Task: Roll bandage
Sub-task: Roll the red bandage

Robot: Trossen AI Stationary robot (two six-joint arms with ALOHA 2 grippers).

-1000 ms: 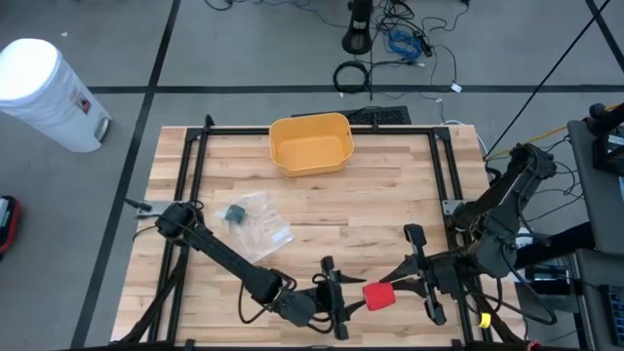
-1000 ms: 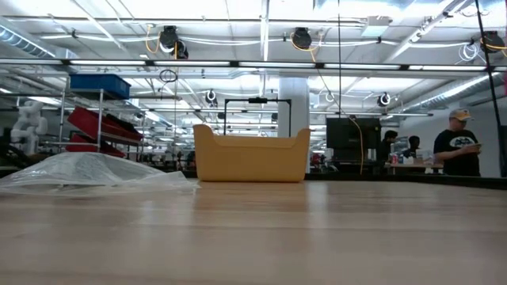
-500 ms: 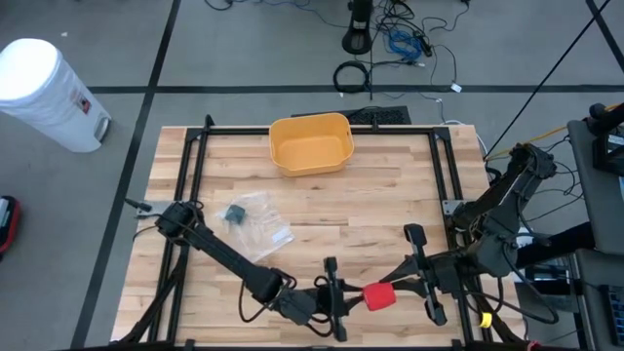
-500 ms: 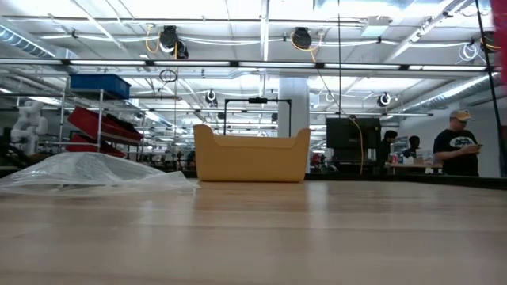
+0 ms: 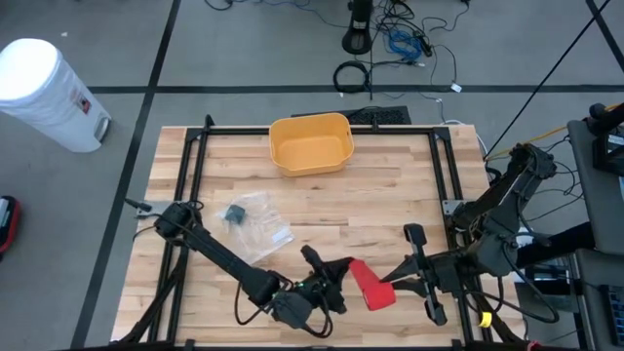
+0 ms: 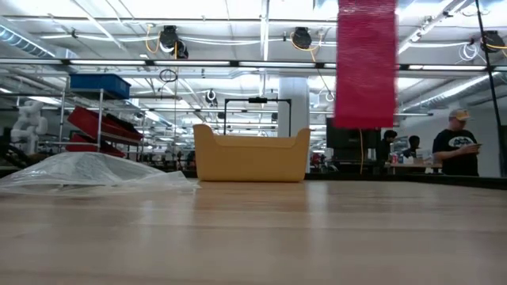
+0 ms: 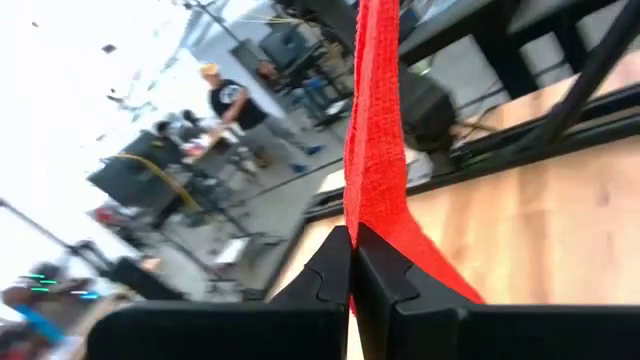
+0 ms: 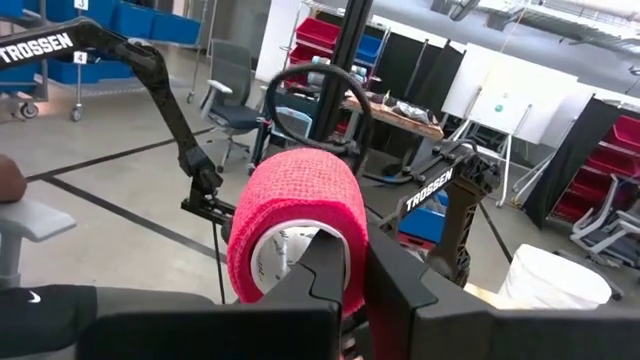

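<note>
Left gripper point(image 7: 352, 262) clamping bandage tail point(image 7: 377, 150); right gripper point(image 8: 345, 262) pinching bandage roll point(image 8: 290, 222) wall. You're unrolling: keep strip taut, pull straight, avoid twisting.

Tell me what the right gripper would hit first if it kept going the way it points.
Likely the left gripper: the right gripper, holding the red bandage roll, points across at it. Heights are unclear.
</note>
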